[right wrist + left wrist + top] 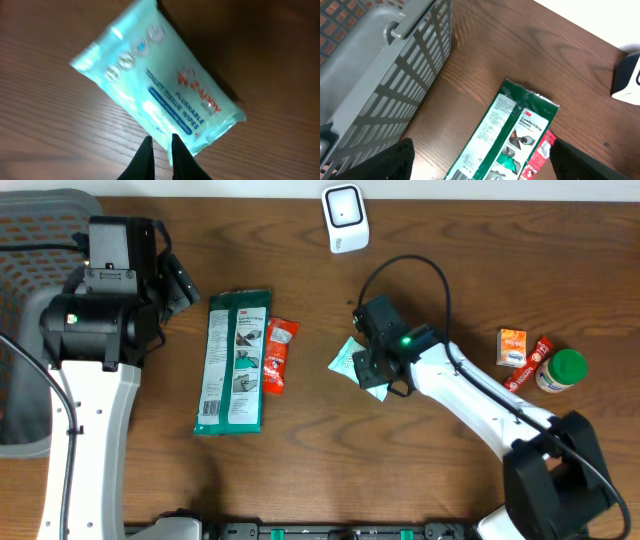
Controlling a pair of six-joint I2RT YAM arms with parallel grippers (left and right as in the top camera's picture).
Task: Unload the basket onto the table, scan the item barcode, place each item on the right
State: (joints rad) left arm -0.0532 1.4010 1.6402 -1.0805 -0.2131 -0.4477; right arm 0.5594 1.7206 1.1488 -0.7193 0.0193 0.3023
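Observation:
A pale teal pack of flushable wipes (349, 360) lies flat on the wooden table (450, 470), label up in the right wrist view (155, 85). My right gripper (372, 370) is at its near corner. The fingers (159, 137) stand a narrow slit apart, with wood showing through and the pack's edge below them. No barcode shows on the wipes pack. A white scanner (345, 218) stands at the back middle. My left gripper (180, 285) hovers open, its jaws (484, 144) wide above a green glove pack (510, 130), holding nothing.
The green glove pack (236, 360) and a red packet (278, 355) lie left of centre. A grey basket (30, 240) fills the far left. An orange box (512, 346), a red packet (530, 365) and a green-lidded jar (560, 370) sit at the right.

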